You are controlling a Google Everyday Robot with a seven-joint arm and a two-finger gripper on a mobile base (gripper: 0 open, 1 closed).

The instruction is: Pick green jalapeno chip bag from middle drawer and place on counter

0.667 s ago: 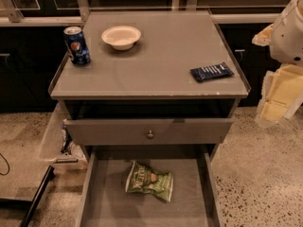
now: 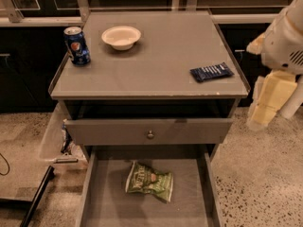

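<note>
**Q:** So where's the green jalapeno chip bag (image 2: 149,181) sitting?

**Me:** Flat on the floor of the middle drawer (image 2: 191,197), which is pulled wide open. It's a bit left of centre, lying at a slight angle with the white lettering facing up. It isn't touching either side wall.

**Q:** And your gripper?

**Me:** My gripper (image 2: 271,100) is way off at the right edge of the view. It hangs out past the cabinet's right side, about level with the counter (image 2: 165,65) edge and well apart from the bag. It's spread wide open. Nothing in it that I can see.

**Q:** What's up on the counter?

**Me:** A blue soda can (image 2: 76,45) stands at the back left, and a white bowl (image 2: 121,37) sits just beside it. A dark blue wrapper (image 2: 211,72) lies flat near the right rim. The drawer front with the knob (image 2: 149,132) sits above the open one.
</note>
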